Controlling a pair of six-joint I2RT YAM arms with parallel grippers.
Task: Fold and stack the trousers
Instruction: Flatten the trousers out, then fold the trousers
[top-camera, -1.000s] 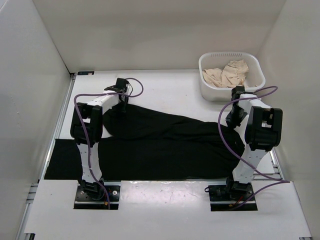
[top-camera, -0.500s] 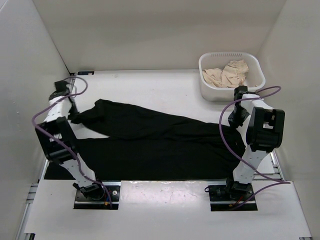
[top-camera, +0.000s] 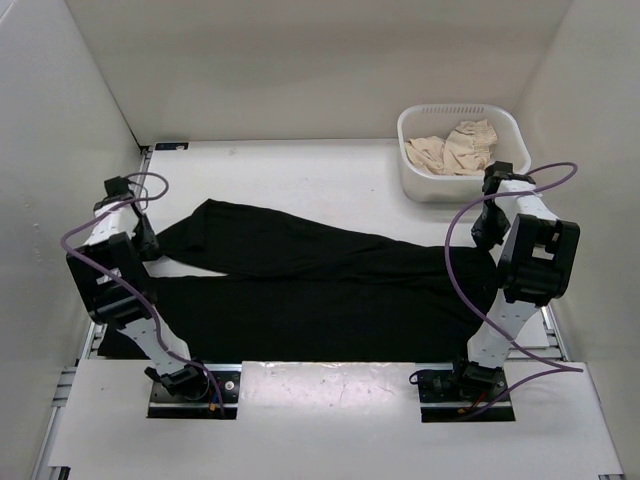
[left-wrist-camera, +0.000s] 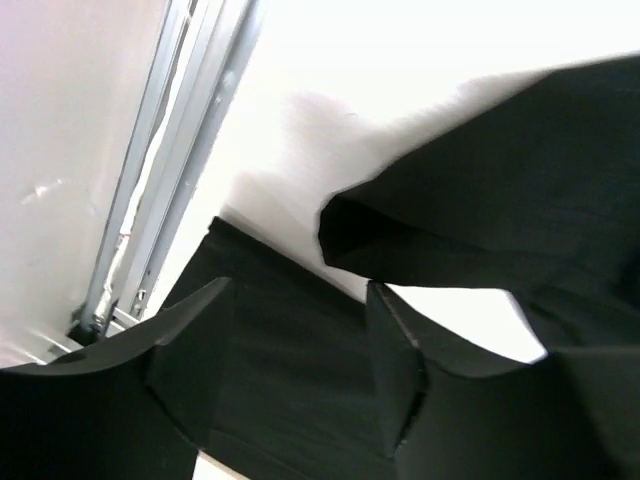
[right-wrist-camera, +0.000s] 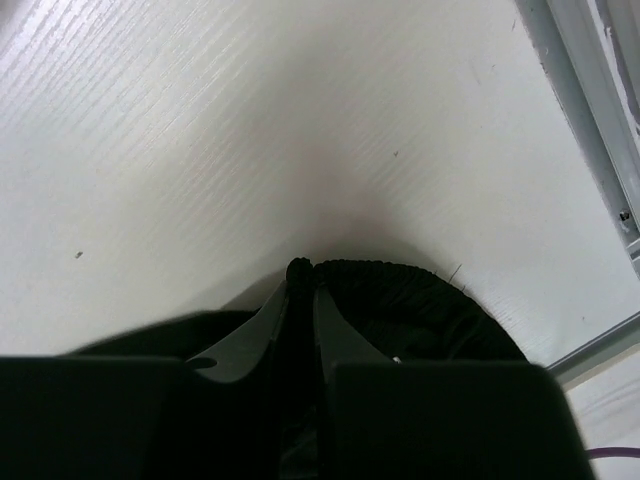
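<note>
Black trousers lie spread lengthwise across the table, with both legs reaching to the left. My left gripper hovers at the far left beside the upper leg's hem. In the left wrist view my left gripper stands open with nothing pinched. The lower leg's cloth lies underneath it and the upper leg's hem just beyond. My right gripper sits at the waist end on the right. The right wrist view shows my right gripper shut on a fold of the ribbed black waistband.
A white basket with beige garments stands at the back right, close behind the right arm. White walls enclose the table on three sides. Metal rails run along the left edge and the right edge.
My left arm swung from the middle to the far left, dragging the upper trouser leg out straight, then opened and let it go. My right gripper shifted slightly right, still gripping.
</note>
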